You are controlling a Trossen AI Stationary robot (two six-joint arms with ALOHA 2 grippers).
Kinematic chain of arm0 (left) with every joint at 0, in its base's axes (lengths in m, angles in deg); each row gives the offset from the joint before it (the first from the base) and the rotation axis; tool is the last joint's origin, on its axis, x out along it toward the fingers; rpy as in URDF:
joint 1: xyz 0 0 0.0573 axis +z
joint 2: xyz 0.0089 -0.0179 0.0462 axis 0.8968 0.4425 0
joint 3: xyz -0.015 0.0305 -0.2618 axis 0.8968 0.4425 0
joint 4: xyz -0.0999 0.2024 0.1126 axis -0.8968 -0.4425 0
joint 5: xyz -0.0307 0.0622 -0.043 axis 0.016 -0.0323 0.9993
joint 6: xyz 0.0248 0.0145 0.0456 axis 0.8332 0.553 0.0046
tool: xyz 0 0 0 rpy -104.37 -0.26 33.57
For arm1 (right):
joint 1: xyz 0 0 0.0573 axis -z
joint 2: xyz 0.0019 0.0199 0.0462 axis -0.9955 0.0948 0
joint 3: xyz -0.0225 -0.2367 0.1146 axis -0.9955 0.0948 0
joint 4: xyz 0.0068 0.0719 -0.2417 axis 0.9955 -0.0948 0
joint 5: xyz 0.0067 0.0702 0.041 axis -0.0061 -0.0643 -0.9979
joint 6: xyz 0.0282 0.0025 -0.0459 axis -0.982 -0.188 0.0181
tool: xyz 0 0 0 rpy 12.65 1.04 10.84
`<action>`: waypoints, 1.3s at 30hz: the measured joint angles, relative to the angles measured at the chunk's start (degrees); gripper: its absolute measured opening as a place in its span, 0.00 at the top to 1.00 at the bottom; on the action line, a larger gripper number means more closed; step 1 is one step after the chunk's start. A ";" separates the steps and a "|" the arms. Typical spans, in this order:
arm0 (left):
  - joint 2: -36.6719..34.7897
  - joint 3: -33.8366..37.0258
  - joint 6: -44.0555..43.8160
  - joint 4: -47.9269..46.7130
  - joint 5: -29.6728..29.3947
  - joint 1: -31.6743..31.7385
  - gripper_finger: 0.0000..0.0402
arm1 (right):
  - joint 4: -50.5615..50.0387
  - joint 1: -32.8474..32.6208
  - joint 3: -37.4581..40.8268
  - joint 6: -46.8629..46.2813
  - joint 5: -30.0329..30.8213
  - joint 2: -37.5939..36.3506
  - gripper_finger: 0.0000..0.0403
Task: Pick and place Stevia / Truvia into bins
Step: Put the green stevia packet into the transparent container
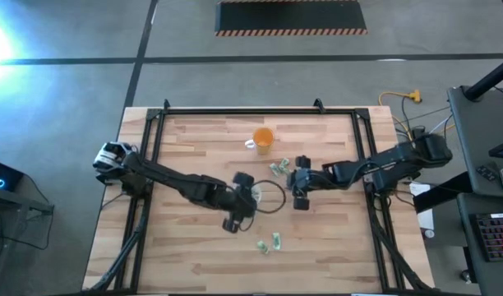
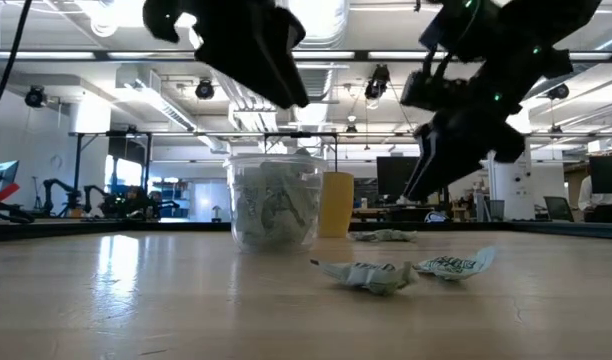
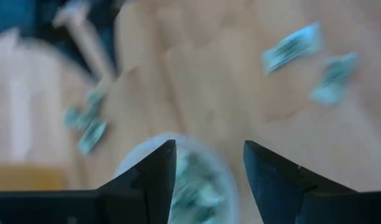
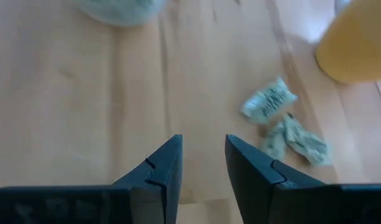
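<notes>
The bin [image 1: 269,197] is a small round clear cup holding several sachets; it stands upright on the table [image 2: 276,205]. Loose pale green and white sachets lie flat: two near the table's near edge [image 1: 269,243] [image 2: 371,275], two or three by the orange cup [image 1: 278,168] [image 4: 268,99]. My left gripper [image 1: 250,197] [image 3: 209,155] is open and hovers just above the bin's mouth [image 3: 197,183] with nothing between its fingers. My right gripper [image 1: 300,197] [image 4: 203,158] is open, above bare wood right of the bin, short of the sachets [image 4: 296,140].
An orange translucent cup [image 1: 262,140] [image 4: 355,43] stands toward the far side, close to the far sachets. A black frame [image 1: 235,108] runs along the table's far and side edges. The two arms meet near the table's middle, on either side of the bin.
</notes>
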 joint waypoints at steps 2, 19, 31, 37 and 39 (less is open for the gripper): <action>0.20 0.00 0.95 1.99 1.72 -1.45 0.57 | 0.07 1.77 0.00 0.24 0.02 1.55 0.73; 0.27 1.28 1.38 10.78 3.94 -8.85 0.57 | 4.77 10.99 -0.02 1.51 -3.49 9.83 0.62; 0.33 6.88 1.00 19.61 5.79 -9.11 0.57 | 4.32 11.23 -0.15 0.29 -2.41 10.95 0.84; 0.35 7.92 1.12 19.86 5.83 -9.53 0.57 | 3.46 11.38 -0.02 0.52 0.89 10.18 0.97; 0.35 8.51 1.23 21.06 6.11 -9.61 0.57 | 3.45 11.34 0.00 0.19 1.53 10.06 0.98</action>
